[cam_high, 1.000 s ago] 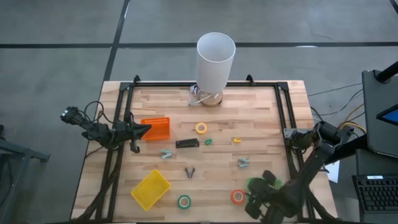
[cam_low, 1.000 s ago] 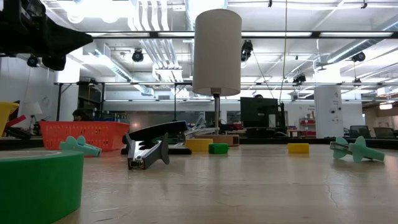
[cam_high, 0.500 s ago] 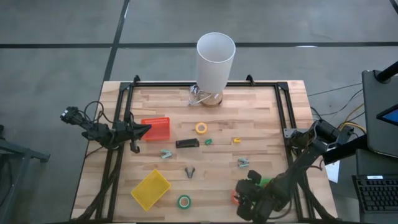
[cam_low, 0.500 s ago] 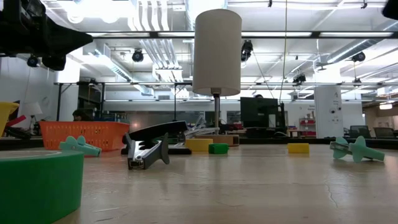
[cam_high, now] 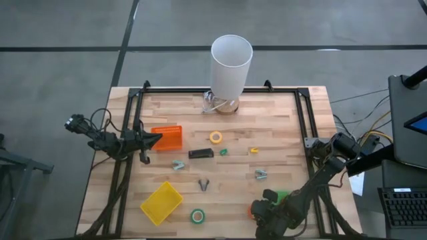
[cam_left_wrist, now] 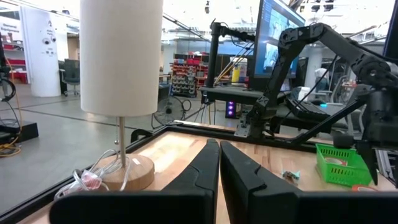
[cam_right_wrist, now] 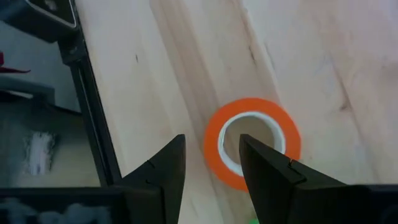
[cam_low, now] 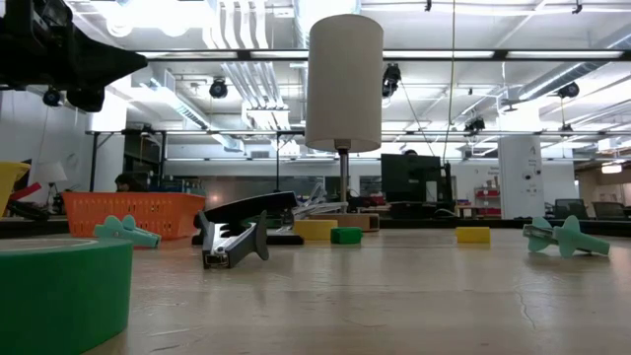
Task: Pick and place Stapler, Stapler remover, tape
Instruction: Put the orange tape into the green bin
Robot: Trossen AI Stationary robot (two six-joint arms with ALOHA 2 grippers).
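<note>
Orange-red tape [cam_right_wrist: 252,142] now sits beneath my right gripper [cam_right_wrist: 211,163], swung in from the counter [cam_high: 280,127] edge, fingers apart for pickup; left gripper [cam_left_wrist: 219,165] waits, fingers together.

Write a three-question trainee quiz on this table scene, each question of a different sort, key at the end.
1. True or false: the left gripper is shut.
2. The right gripper hangs open over which tape ring? A yellow tape B orange-red tape C green tape
3. Fill in: the stapler lies between the yellow tape and the ____ tray.

Key: 1 true; 2 B; 3 orange
</note>
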